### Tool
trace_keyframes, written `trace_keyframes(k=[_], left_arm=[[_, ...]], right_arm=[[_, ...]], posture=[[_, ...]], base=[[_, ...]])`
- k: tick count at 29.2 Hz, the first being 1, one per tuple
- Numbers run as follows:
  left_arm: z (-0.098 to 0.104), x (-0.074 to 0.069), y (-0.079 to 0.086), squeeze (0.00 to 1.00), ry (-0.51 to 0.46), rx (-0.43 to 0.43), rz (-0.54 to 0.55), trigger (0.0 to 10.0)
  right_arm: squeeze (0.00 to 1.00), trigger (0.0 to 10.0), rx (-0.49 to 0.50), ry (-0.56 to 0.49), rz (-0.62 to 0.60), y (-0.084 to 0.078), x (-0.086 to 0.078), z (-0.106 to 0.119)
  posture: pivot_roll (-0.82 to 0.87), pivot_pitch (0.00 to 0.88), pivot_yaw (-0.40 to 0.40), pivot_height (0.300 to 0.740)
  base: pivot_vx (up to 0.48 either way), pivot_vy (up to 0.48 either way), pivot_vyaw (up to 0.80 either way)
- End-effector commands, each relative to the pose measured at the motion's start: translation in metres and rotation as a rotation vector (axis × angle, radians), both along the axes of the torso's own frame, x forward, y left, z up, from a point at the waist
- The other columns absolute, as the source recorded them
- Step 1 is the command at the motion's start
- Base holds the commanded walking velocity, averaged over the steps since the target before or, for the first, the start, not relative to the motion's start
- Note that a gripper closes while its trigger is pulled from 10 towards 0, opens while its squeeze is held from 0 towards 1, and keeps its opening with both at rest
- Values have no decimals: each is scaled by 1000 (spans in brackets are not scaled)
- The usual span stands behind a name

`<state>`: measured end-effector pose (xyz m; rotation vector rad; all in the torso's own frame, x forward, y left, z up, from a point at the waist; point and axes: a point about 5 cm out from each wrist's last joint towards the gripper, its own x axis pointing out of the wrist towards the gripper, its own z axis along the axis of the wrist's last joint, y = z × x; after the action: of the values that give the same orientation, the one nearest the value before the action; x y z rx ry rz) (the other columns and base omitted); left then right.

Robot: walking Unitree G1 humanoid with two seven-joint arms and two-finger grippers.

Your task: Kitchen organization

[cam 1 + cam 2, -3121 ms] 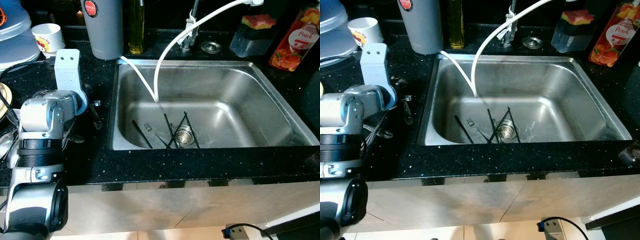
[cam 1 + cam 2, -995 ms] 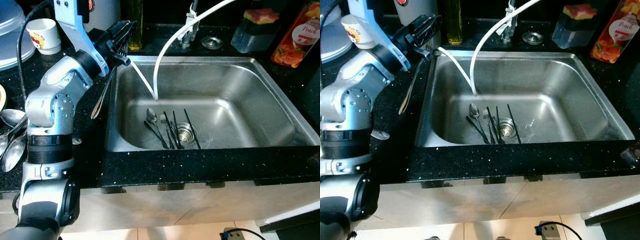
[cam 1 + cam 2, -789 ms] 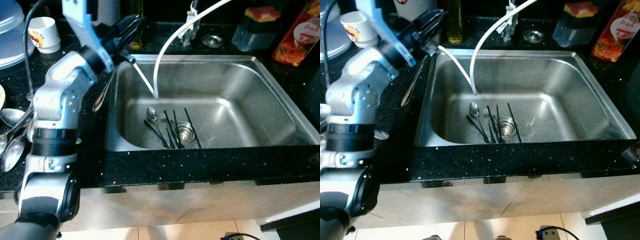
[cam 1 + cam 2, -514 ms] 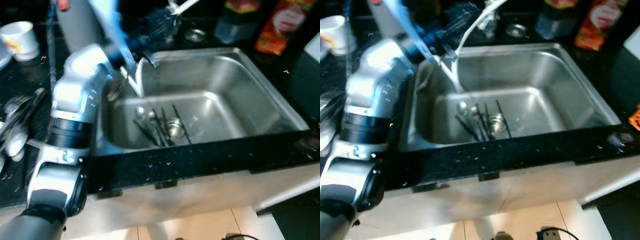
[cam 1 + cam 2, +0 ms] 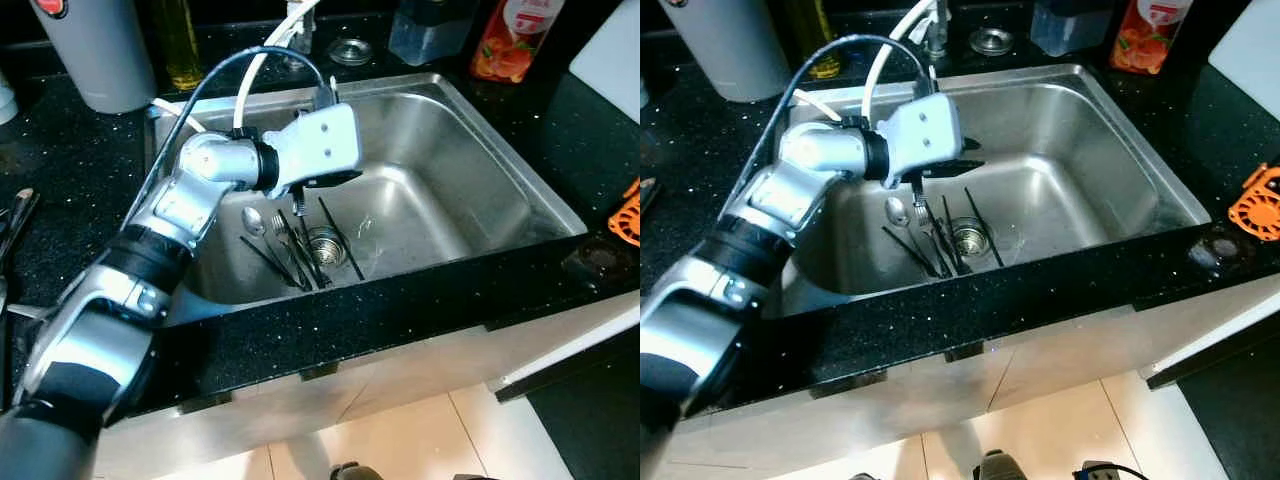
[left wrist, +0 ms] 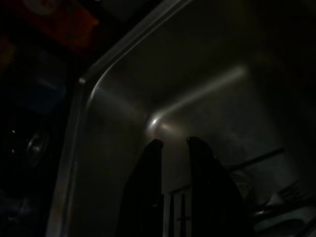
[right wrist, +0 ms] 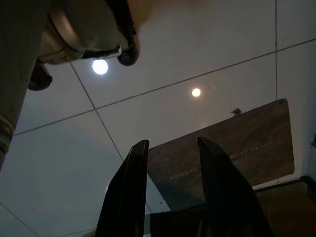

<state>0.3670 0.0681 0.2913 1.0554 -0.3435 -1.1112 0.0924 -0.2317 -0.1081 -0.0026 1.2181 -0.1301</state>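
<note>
My left gripper [image 5: 298,207] reaches out over the steel sink [image 5: 470,105], well above the cutlery on its floor. In the left wrist view its two fingers [image 6: 153,148] stand a narrow gap apart, holding a fork, with bare steel showing between the tips. Below it lie a spoon [image 5: 253,217], a fork [image 5: 281,230] and several black chopsticks [image 5: 340,238] around the drain [image 5: 325,240]. My right gripper [image 7: 170,143] hangs open over the tiled floor.
A grey canister [image 5: 95,55], an oil bottle [image 5: 180,45] and white hoses [image 5: 250,80] stand behind the sink's left corner. A juice carton [image 5: 510,40] is at the back right. More utensils [image 5: 15,215] lie on the left counter, and an orange object [image 5: 628,215] on the right one.
The camera has shifted and tilted. My left arm has swung from above the sink's left rim out over the basin, and the long utensil that hung from its gripper is still held in it.
</note>
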Motion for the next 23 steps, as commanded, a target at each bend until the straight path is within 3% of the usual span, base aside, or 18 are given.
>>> trace_keyframes(k=[1, 3, 4, 6, 7, 9, 11, 13, 16, 17, 19, 23], left_arm=[[2, 2, 3, 0, -47, 61, 14, 10000], [2, 2, 3, 0, -47, 61, 14, 10000], [0, 6, 7, 0, -89, 113, 33, 10000], [-4, 6, 1, 0, -117, 132, 0, 10000], [-4, 6, 1, 0, -117, 132, 0, 10000], [-10, 3, -14, 0, -119, 89, -84, 10000], [-10, 3, -14, 0, -119, 89, -84, 10000], [-12, 2, -21, 0, -99, 48, -119, 10000], [-17, 1, -35, 0, 1, -84, -161, 10000], [-17, 1, -35, 0, 1, -84, -161, 10000], [-22, 3, -42, 0, 99, -179, -158, 10000], [-25, 4, -45, 0, 154, -217, -154, 10000]], right_arm=[[0, 10000, 8, 23, -21, 0, -10, -2], [0, 10000, 8, 23, -21, 0, -10, -2], [0, 10000, 9, 23, -22, -1, -11, -2], [0, 10000, 11, 23, -24, -1, -15, -3], [0, 10000, 11, 23, -24, -1, -15, -3], [0, 10000, 15, 25, -28, -1, -20, -4], [0, 10000, 15, 25, -28, -1, -20, -4], [0, 10000, 15, 26, -29, -1, -23, -4], [0, 10000, 15, 33, -36, -2, -32, -5], [0, 10000, 15, 33, -36, -2, -32, -5], [0, 10000, 14, 40, -39, -2, -37, -5], [0, 10000, 14, 43, -40, -3, -39, -5]], posture=[[-11, 217, 5, 740], [-11, 217, 5, 740], [-16, 226, 9, 740], [-37, 257, 16, 740], [-37, 257, 16, 740], [-49, 272, 17, 740], [-49, 272, 17, 740], [-63, 284, 20, 740], [-84, 305, 20, 740], [-84, 305, 20, 740], [-99, 320, 21, 740], [-103, 322, 20, 740]], base=[[0, 0, 0], [0, 0, 0], [0, 0, 0], [0, 0, 0], [0, 0, 0], [0, 0, 0], [0, 0, 0], [0, 0, 0], [0, 0, 0], [0, 0, 0], [0, 0, 0], [0, 0, 0]])
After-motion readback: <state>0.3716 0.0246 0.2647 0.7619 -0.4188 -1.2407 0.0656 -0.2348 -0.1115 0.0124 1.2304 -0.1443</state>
